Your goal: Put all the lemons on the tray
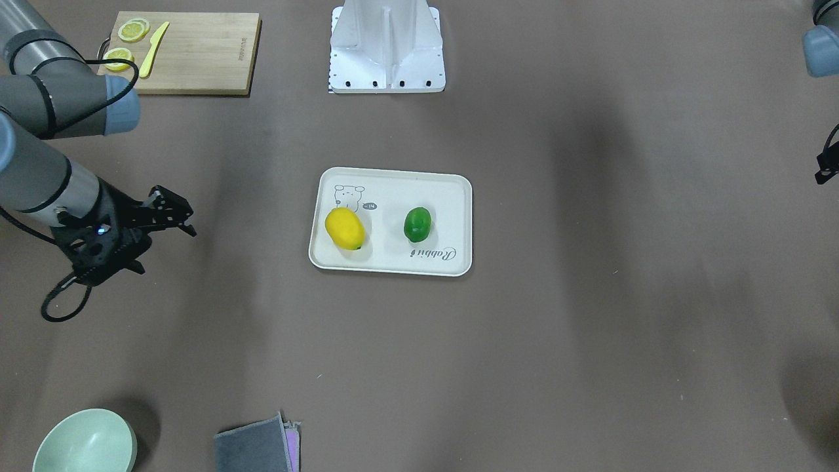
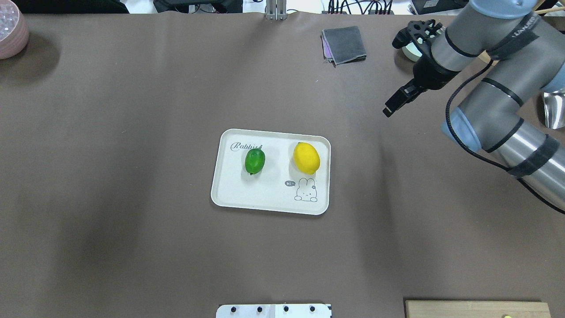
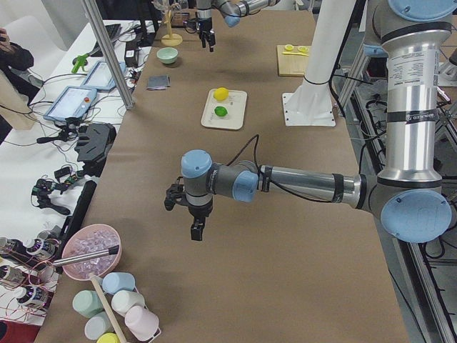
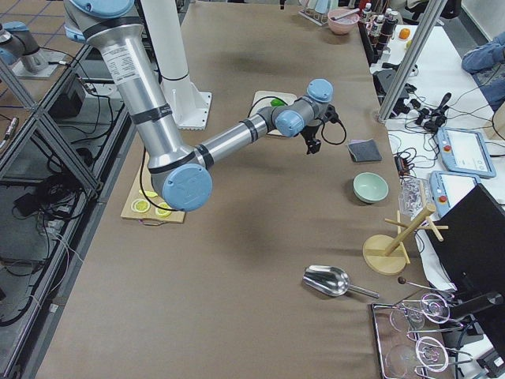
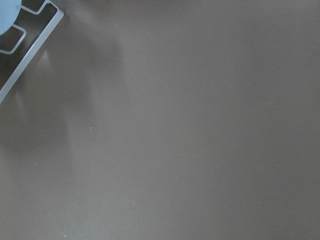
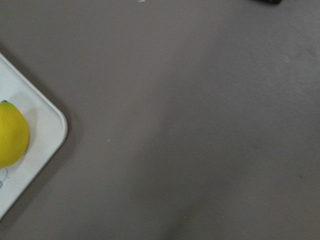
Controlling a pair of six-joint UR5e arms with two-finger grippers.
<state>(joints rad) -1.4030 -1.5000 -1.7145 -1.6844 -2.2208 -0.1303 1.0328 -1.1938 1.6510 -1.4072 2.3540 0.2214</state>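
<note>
The right claw (image 1: 193, 223) hangs over bare table to the right of the tray (image 1: 393, 187) and well apart from it. It holds nothing. Its fingers overlap in the overhead view, but they are spread wide. The left claw (image 3: 197, 234) hangs over bare table far out to the robot's left, pointing down with nothing in it. It shows clearly only from the side, so I cannot tell how its fingers stand.

The tray lies flat at the middle of the table. Both lemons rest on it, apart from each other. The yellow lemon (image 1: 345, 228) is on the robot's right half of the tray, just beside the rabbit drawing. The green lemon (image 1: 417, 223) is on the left half, next to the "Rabbit" script.

A grey cloth (image 1: 255, 447) and a mint bowl (image 1: 85, 442) sit at the far edge of the table on the right. Near the robot on the right, a wooden board (image 1: 196, 59) carries lemon slices (image 1: 133, 29) and a yellow knife (image 1: 153, 49). A pink bowl (image 2: 11, 28) stands at the far left corner.
</note>
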